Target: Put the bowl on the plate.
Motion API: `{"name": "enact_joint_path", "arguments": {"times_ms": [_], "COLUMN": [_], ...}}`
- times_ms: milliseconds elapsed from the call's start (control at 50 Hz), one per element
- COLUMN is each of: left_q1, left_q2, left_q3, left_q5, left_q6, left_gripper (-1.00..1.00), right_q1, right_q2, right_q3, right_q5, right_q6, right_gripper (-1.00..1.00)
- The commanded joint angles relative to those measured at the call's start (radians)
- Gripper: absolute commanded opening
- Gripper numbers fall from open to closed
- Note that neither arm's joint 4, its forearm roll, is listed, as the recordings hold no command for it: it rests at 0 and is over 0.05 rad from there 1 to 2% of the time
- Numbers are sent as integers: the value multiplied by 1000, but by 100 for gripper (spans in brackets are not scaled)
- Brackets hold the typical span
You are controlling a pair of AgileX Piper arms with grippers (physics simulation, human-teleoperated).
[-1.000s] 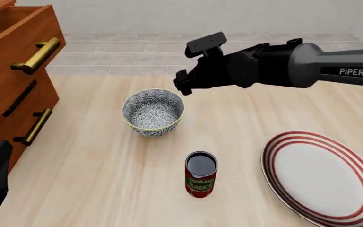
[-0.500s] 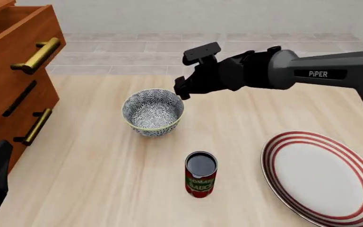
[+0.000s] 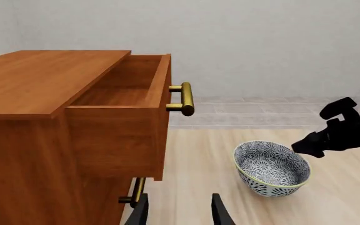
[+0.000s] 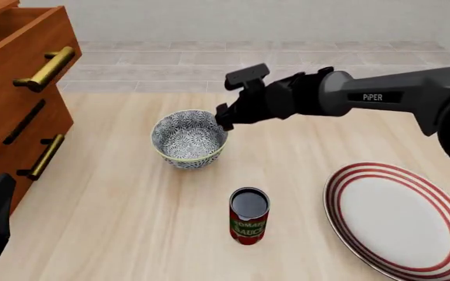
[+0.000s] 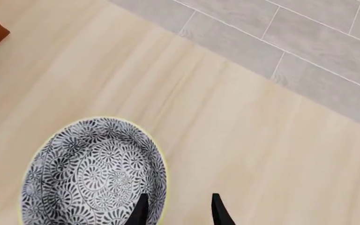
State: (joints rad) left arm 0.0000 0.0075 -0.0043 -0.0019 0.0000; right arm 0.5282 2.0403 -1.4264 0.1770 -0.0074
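Patterned bowl [image 4: 190,139] upright on the wooden table [image 4: 115,222], empty, well apart from the red-ringed plate [image 4: 401,216] off to its right and nearer the camera. Right gripper [image 4: 223,119] poised at the bowl's far-right rim, fingers [image 5: 141,210] parted and grasping nothing, one tip over the rim, the other outside it. Tomato sauce can [image 4: 248,215] standing in front of the bowl, between bowl and plate, touching neither. Wooden drawer cabinet [image 4: 18,88] left of the bowl, top drawer pulled out. Left gripper [image 3: 178,212] low beside the cabinet, far from the bowl, fingers spread, holding nothing.
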Motion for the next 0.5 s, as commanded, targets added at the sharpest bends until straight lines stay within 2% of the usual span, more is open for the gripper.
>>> {"name": "enact_joint_path", "arguments": {"times_ms": [20,500], "left_q1": [0,0], "left_q2": [0,0], "left_q3": [0,0], "left_q5": [0,0], "left_q6": [0,0], "left_gripper": [100,100], "right_q1": [5,23], "right_q2": [29,63], "right_q3": [-2,18], "right_q5": [-5,-31], "right_q6": [11,36], "right_gripper": [100,100]}}
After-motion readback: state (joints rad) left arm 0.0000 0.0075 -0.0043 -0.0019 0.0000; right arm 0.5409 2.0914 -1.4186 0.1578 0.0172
